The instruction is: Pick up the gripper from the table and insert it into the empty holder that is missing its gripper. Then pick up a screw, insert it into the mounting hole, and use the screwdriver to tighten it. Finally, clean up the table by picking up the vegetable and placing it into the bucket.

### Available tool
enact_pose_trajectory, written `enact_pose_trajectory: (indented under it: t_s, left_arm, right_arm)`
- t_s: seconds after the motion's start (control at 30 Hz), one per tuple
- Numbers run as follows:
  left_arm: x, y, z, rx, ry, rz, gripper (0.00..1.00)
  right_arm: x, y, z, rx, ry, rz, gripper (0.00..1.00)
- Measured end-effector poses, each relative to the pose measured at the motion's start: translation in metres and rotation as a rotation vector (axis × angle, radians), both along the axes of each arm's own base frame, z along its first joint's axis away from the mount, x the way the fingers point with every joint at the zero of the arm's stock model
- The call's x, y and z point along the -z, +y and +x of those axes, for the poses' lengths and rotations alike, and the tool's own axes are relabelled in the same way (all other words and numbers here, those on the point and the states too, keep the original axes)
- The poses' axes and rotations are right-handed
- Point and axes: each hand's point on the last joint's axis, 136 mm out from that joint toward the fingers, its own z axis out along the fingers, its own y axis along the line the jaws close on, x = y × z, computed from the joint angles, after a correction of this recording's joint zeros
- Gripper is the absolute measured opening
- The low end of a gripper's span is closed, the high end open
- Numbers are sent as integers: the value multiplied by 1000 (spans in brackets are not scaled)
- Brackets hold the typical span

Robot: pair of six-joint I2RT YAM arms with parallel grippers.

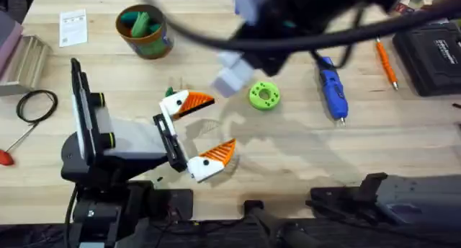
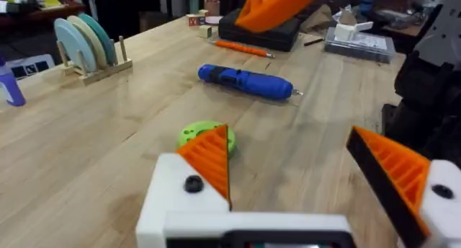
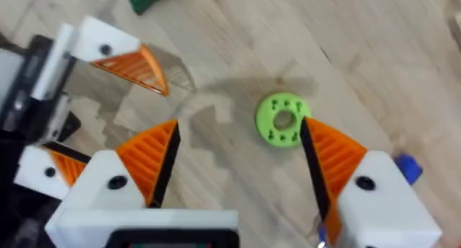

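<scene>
- While the left gripper (image 1: 222, 122) lies low over the table with its jaws spread wide and nothing between them, both of its white finger bases carry orange ribbed pads, so the gripper (image 1: 218, 151) looks already seated in the empty holder (image 1: 202, 167).
- Which of the two pads is the fitted one cannot be told for certain.
- The right gripper (image 3: 239, 133) hangs above the bright-green disc (image 3: 283, 120), also wide open and holding nothing.
- The screwdriver (image 1: 333, 89) lies flat on the table (image 1: 302, 161), well apart from both claws, tip toward the arms' bases.
- The vegetable (image 1: 169, 93) lies just beside the left claw's far finger; the bucket (image 1: 144, 30) stands well apart from it, with green items inside.
- Risk: a descent by the right claw could close on the disc instead of the slim vegetable.
- Risk: the round screwdriver may roll if a finger nudges it off-centre.
- Risk: the two arms are close over the middle; a reach for the vegetable could knock the left finger.
</scene>
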Motion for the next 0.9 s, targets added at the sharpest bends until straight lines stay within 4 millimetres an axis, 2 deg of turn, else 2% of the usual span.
enact_pose_trajectory:
  t_s: [0.23,0.37,0.57,0.9]
  left_arm:
    - [0,0,0,0,-1,0,986]
    - [0,0,0,0,-1,0,986]
    - [0,0,0,0,-1,0,986]
    - [0,0,0,0,-1,0,986]
  right_arm:
    - [-2,-76,-6,249,9,60,986]
    - [6,-101,-8,332,23,55,986]
    - [22,-116,-1,401,62,25,987]
    - [23,-118,-1,410,67,23,986]
